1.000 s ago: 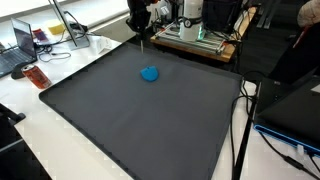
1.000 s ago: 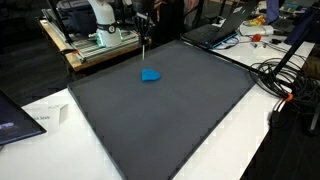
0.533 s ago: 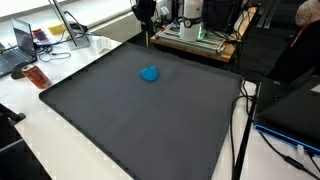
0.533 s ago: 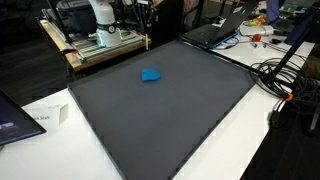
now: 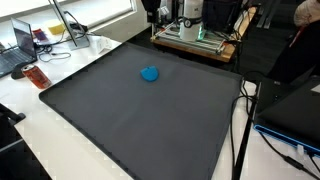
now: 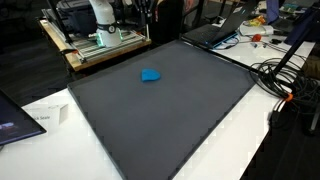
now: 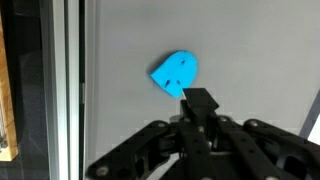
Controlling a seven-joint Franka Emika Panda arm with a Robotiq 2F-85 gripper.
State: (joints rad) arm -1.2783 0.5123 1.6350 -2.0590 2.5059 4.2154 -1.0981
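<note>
A small blue object [image 5: 150, 73] lies on a dark grey mat [image 5: 150, 125], toward its far side; it also shows in the other exterior view [image 6: 151, 75] and in the wrist view [image 7: 175, 73]. My gripper [image 5: 152, 12] hangs high over the mat's far edge, at the top of both exterior views [image 6: 147, 10]. In the wrist view its fingers [image 7: 200, 112] are closed on a thin pale stick seen end-on, with the blue object well below and just beyond the tip. Nothing touches the blue object.
The mat [image 6: 170, 120] covers a white table. A laptop [image 5: 20, 45] and an orange item [image 5: 37, 77] sit at one side, cables [image 5: 245, 100] at another. A bench with equipment [image 5: 195, 35] stands behind. A laptop [image 6: 215, 30] and cables [image 6: 285, 75] lie beside the mat.
The gripper with the thin stick has risen and drawn back toward the mat's far edge, away from the blue object. The blue object has not moved.
</note>
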